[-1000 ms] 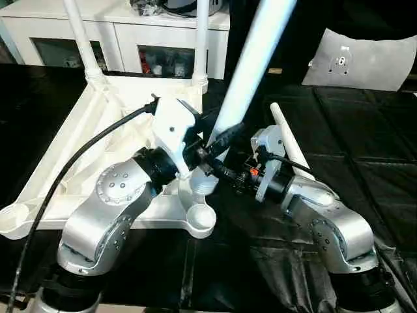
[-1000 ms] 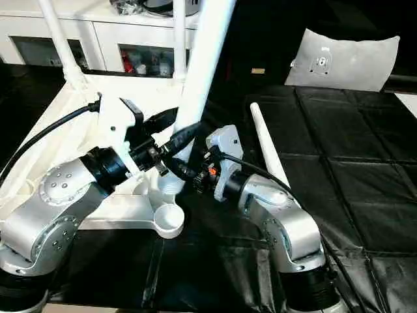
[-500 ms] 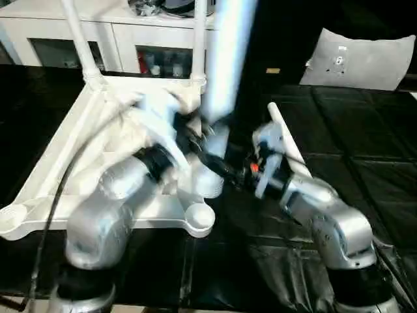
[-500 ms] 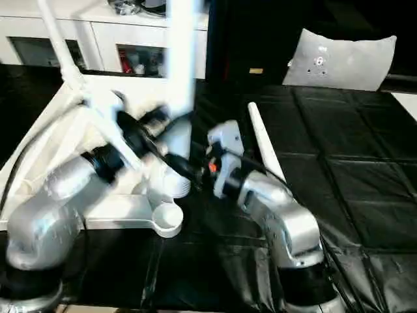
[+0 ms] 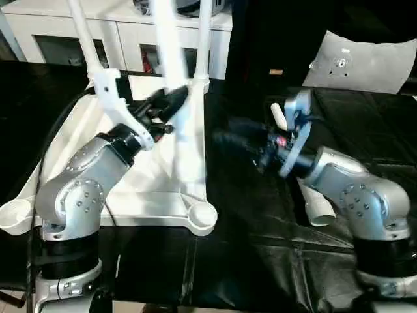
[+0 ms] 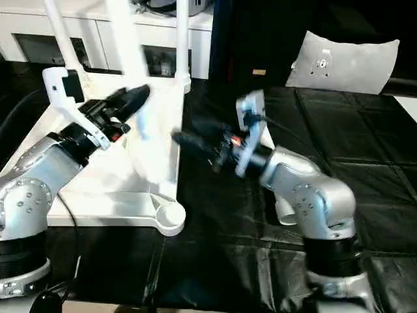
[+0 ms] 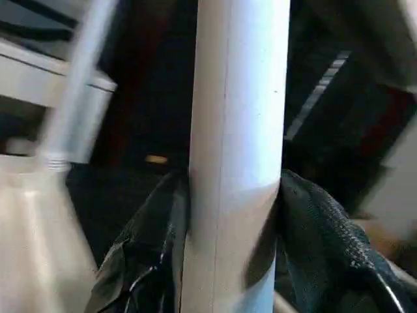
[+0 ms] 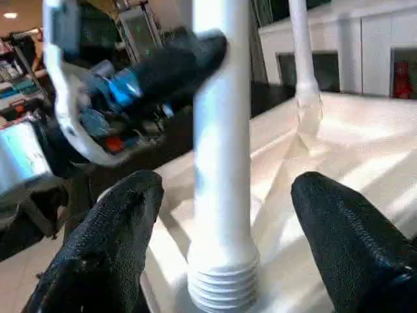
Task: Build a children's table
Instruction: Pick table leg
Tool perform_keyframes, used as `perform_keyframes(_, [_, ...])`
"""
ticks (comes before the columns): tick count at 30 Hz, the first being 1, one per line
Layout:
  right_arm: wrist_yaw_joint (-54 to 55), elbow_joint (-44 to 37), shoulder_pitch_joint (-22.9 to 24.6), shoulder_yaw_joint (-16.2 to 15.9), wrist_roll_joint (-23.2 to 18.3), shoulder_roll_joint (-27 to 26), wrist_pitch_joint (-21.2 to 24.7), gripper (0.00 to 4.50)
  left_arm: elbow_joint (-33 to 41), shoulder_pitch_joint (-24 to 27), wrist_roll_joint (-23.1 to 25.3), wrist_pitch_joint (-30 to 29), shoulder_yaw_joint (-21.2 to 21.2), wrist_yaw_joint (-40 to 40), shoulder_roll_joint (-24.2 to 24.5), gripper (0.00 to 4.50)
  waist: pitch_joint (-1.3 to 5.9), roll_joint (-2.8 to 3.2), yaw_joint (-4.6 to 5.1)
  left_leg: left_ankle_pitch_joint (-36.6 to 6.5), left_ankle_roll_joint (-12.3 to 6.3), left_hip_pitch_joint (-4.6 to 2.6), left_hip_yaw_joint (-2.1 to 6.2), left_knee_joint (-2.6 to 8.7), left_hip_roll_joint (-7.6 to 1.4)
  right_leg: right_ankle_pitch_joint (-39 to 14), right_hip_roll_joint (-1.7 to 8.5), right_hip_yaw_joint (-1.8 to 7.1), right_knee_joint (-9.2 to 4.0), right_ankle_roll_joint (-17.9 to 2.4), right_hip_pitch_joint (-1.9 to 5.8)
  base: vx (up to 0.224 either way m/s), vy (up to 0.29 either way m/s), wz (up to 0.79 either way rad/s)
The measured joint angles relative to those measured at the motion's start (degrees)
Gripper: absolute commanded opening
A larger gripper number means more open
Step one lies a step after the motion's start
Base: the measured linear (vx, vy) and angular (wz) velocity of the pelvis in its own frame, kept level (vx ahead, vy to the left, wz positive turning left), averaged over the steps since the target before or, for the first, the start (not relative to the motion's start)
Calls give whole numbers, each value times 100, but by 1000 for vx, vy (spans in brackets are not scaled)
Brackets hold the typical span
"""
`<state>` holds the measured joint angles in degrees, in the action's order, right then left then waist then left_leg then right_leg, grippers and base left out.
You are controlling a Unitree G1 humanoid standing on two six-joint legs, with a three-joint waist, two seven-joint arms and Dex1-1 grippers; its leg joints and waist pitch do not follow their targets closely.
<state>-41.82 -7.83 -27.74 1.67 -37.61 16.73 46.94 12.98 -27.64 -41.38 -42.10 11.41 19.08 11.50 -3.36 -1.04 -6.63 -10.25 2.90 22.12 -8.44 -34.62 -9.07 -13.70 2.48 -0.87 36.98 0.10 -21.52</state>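
Your tabletop [image 5: 85, 140] lies upside down on the black mat [image 5: 365, 156], ribbed side up, filling the 9 o'clock half of the head view. Two legs already stand in the far sockets: one at about 11 o'clock [image 5: 81, 32], one near 12 o'clock [image 5: 203, 39].

A third leg [image 5: 171, 59] is upright over the tabletop, clamped in your left gripper [image 5: 171, 101]. The left wrist view shows both black fingers [image 7: 326, 228] pressed against opposite sides of the tube, so that claw is partly closed and holding the leg. The right wrist view shows the leg's threaded lower end [image 8: 221, 287]; it looks close to the tabletop surface, but you can't tell if it touches.

Your right gripper [image 5: 234, 138] sits at about 3 o'clock of the held leg, off the tabletop's edge over the mat. Its fingers [image 8: 104, 254] stand wide apart on either side of the tube with clear gaps, gripping nothing.

The fourth leg [image 5: 313, 207] lies flat on the mat under your right forearm, its open end toward 5 o'clock.

White cabinet [image 5: 45, 26] at 12 o'clock behind the table. Grey cushion [image 5: 361, 62] at 2 o'clock.
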Motion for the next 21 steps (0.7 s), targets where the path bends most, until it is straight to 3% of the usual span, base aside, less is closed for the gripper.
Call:
perform_keyframes(7, [-691, 238, -298, -137, -290, 300, 304, 366, 155, -248, -621, -234, -117, 846, 275, 180, -15, -27, -1, 0, 0, 2, -4, 0, -3, 0, -1, 1, 1, 0, -4, 0, 0, 0])
perform_keyframes(13, [-1493, 436, -386, -708, -60, 708, 145, 366, 193, -328, -755, -391, -471, 1608, 580, 180, -28, -51, -15, 1, 0, 1, -8, -1, -5, 1, 0, 0, 3, -1, -3, 0, 0, 0])
perform_keyframes(21, [-1823, 635, -562, -964, 32, 701, -83, 366, 193, -531, -763, -439, -829, 1982, 698, 180, -31, -56, -11, 4, -4, 0, -15, -1, -10, 2, 0, 0, 5, -4, -3, 0, 0, 0])
